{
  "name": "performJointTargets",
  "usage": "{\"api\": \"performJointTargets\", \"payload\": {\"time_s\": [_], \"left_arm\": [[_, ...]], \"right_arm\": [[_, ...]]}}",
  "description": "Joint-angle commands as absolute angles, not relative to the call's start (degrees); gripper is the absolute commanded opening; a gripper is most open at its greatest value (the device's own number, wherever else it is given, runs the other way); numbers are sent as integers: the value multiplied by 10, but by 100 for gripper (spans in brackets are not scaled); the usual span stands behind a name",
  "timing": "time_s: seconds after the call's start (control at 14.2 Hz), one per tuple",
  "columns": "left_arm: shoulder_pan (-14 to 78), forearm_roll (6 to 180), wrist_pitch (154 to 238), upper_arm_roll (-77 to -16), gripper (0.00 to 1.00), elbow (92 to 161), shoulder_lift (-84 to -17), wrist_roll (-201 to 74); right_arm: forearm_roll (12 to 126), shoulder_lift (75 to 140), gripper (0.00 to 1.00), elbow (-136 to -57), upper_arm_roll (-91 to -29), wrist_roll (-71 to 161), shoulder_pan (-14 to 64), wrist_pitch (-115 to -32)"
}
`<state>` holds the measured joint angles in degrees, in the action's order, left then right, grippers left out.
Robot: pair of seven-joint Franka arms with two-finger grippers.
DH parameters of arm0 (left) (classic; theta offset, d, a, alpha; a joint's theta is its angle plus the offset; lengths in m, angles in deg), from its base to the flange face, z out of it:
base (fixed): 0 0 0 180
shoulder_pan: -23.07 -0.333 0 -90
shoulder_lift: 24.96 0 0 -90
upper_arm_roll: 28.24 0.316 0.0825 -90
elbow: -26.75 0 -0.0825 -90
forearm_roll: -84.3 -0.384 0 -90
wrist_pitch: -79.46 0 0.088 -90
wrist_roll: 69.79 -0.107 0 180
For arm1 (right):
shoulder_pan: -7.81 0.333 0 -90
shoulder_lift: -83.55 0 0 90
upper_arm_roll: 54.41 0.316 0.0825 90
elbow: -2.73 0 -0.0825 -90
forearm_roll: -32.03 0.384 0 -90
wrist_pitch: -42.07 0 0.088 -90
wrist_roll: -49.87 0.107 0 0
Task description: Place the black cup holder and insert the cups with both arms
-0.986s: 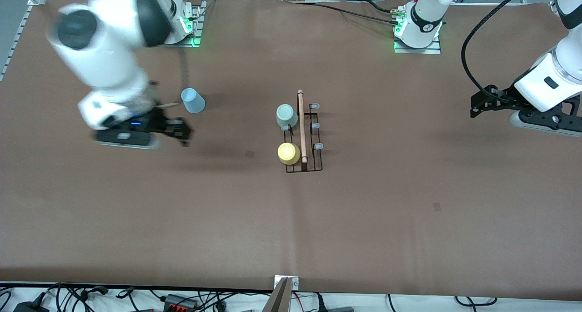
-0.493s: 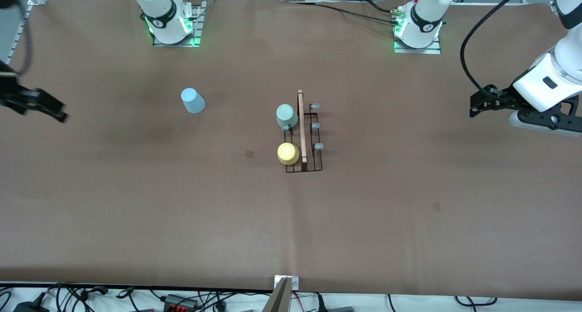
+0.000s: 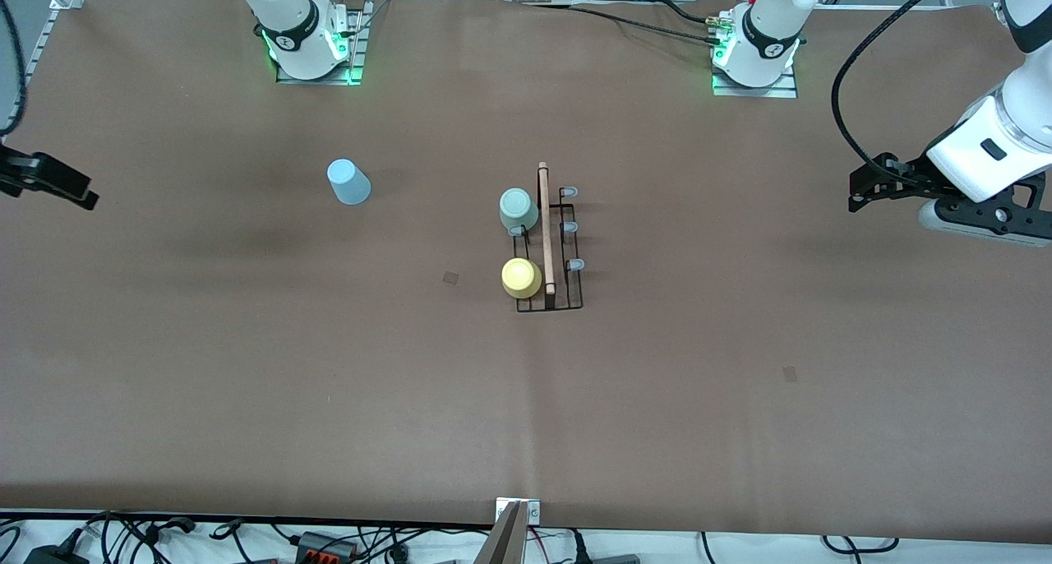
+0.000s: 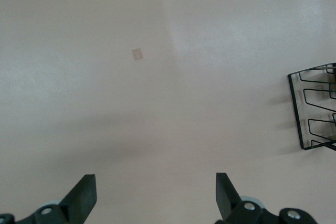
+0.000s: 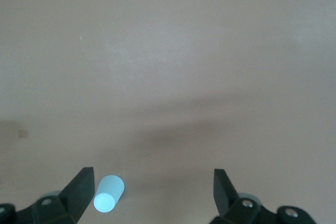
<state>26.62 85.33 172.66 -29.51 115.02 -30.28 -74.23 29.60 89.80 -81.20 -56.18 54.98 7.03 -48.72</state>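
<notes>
Brown table cover point(image 3: 246, 383) carries the black cup holder point(image 3: 549, 251) at its middle, with the pale green cup point(image 3: 519, 209) and yellow cup point(image 3: 521, 277) on its pegs. The right wrist view shows the right gripper point(image 5: 152, 192) open well to the side of the light blue cup point(image 3: 348, 182). The left gripper point(image 4: 156, 198), open too, hangs over bare cover, holder well apart
</notes>
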Motion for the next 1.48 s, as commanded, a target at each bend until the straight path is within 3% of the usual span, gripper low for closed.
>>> {"api": "performJointTargets", "payload": {"time_s": [0.0,0.14,1.41], "left_arm": [[268,846,1717,-295,100,1141,-302,-743],[265,846,1716,-295,100,1142,-302,-743],[257,848,1693,-289,100,1141,-284,-744]], "right_arm": [[305,893,100,-803,-551,531,69,-472],[305,881,100,-809,-510,530,36,-471],[338,879,100,-809,-511,527,32,-427]]}}
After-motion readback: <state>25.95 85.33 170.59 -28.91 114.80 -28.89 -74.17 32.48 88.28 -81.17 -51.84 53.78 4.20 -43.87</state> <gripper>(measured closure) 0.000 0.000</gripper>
